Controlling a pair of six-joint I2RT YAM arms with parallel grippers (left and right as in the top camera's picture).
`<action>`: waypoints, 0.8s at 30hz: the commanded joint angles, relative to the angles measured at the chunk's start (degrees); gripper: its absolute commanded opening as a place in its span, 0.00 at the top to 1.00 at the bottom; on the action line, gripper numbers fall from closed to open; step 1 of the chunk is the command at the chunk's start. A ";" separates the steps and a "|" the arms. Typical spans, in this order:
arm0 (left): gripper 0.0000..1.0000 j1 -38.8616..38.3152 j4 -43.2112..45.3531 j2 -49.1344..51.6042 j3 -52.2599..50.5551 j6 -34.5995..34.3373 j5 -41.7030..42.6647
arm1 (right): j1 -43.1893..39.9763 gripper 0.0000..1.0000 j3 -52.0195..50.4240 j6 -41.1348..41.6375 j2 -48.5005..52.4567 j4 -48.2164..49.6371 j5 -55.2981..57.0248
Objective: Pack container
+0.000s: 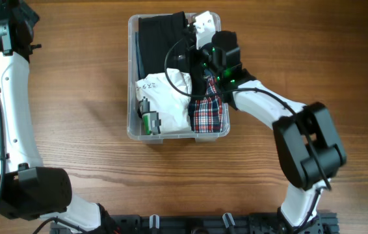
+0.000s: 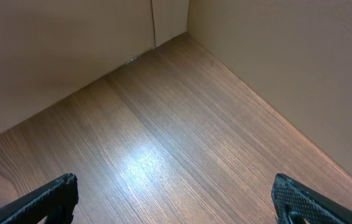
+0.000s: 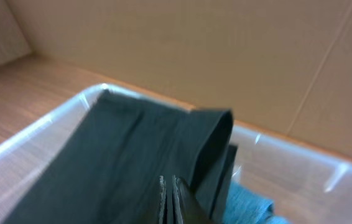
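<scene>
The clear container stands at the table's middle back and holds folded garments: a black one at the back, a white one in front, a plaid one at the front right. My right gripper is inside the container, over the black garment. In the right wrist view its fingers are pressed together against the dark garment, with nothing visible between them, and the container's rim runs behind. My left gripper is open and empty over bare table at the far left.
A small green and grey item lies in the container's front left corner. A bit of blue fabric shows beside the dark garment. Cardboard walls stand behind the table. The left arm runs along the left edge.
</scene>
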 commanded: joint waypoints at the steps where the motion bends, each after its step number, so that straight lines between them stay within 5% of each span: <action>1: 0.00 0.31 0.13 0.26 -0.04 0.70 -0.96 | 0.28 0.96 0.09 -0.59 3.85 1.44 -2.12; 24: 0.00 0.31 0.13 0.26 -0.04 0.70 -0.96 | 0.44 0.96 0.07 -0.28 10.45 -6.91 -1.88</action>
